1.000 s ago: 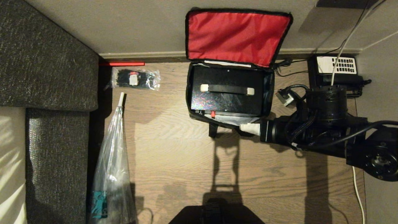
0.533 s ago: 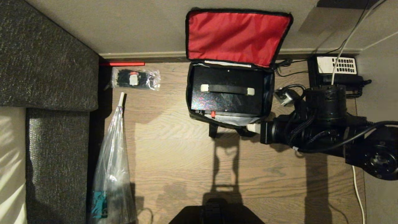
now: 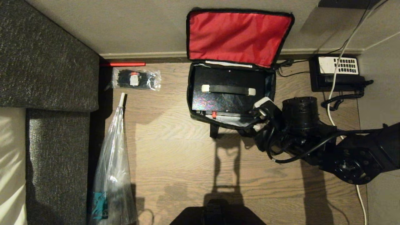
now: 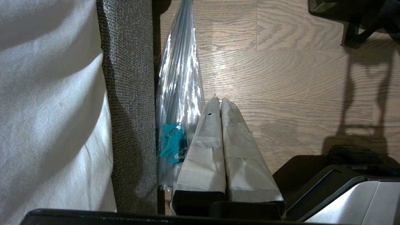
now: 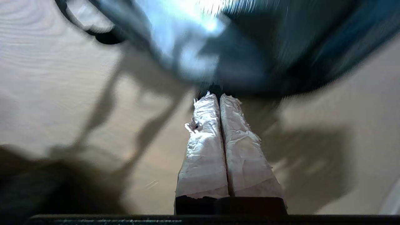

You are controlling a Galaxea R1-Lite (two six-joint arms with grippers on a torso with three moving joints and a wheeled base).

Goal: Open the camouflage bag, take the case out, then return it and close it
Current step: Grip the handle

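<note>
The left gripper (image 4: pixel 220 101) hangs high over the wooden floor (image 3: pixel 175 162) beside the grey sofa (image 3: pixel 47 62), its jaws pressed together on nothing, with a clear plastic umbrella below it against the sofa's edge. Farther out, the right gripper (image 5: pixel 218 97) reaches in from the right to the near right corner of the bag (image 3: pixel 231 123), jaws clenched tight with their taped fingers (image 5: pixel 203 150) meeting along their length; its wrist view is blurred, and whether anything is pinched at the tips cannot be told. The bag stands open on the floor, its red-lined lid (image 3: pixel 239 36) thrown back against the wall (image 3: pixel 125 25). The case (image 3: pixel 228 93) lies inside it, handle up, a holographic sheen and a small red spot along its near edge. Left of the bag, near the wall, lies a small packet (image 3: pixel 136 79) of black ties. At the far right corner sits a black phone (image 3: pixel 339 73) with a white keypad, its cord curling toward the arm.
</note>
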